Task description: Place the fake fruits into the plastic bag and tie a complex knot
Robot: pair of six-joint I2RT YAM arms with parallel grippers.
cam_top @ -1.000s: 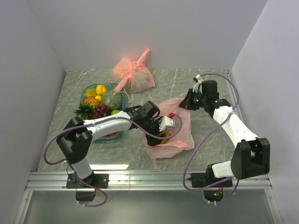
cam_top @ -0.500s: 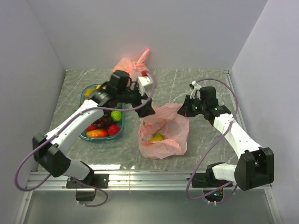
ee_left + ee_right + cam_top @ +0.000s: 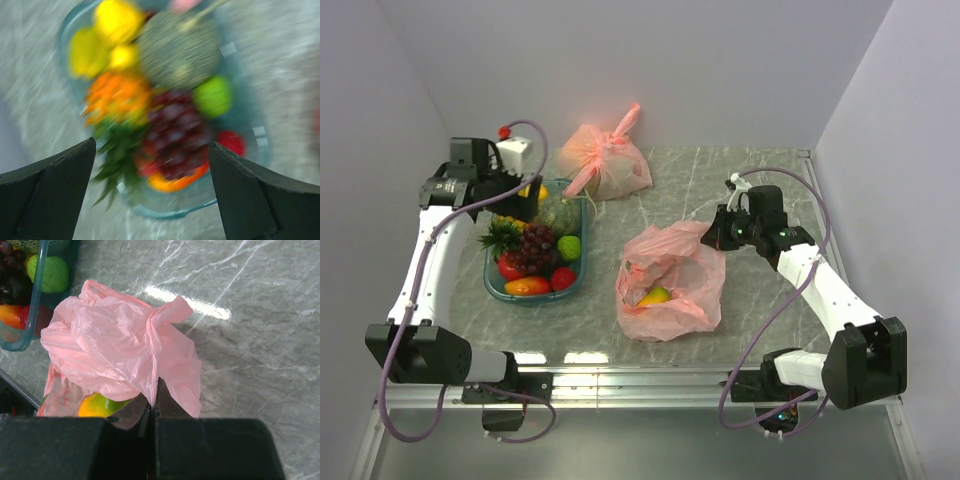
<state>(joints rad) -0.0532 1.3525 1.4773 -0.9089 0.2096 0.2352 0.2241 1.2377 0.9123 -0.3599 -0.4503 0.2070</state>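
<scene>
Tabletop (image 3: 750, 180): grey marble, bearing teal plastic basket (image 3: 536, 300) of fake fruits (image 3: 532, 250).
Salmon-pink plastic bag (image 3: 690, 300): holding orange-yellow mango (image 3: 656, 296).
Left gripper (image 3: 152, 145): gaping wide, shifting from bag to basket.
Right gripper (image 3: 154, 402): pinching bag.

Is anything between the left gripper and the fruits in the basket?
Nothing visible. The left gripper hangs open above the basket, and the fruits lie uncovered beneath it.

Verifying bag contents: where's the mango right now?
Top view: the mango lies inside the open plastic bag at table centre, right of the teal basket. The right gripper pinches the bag's far rim.
</scene>
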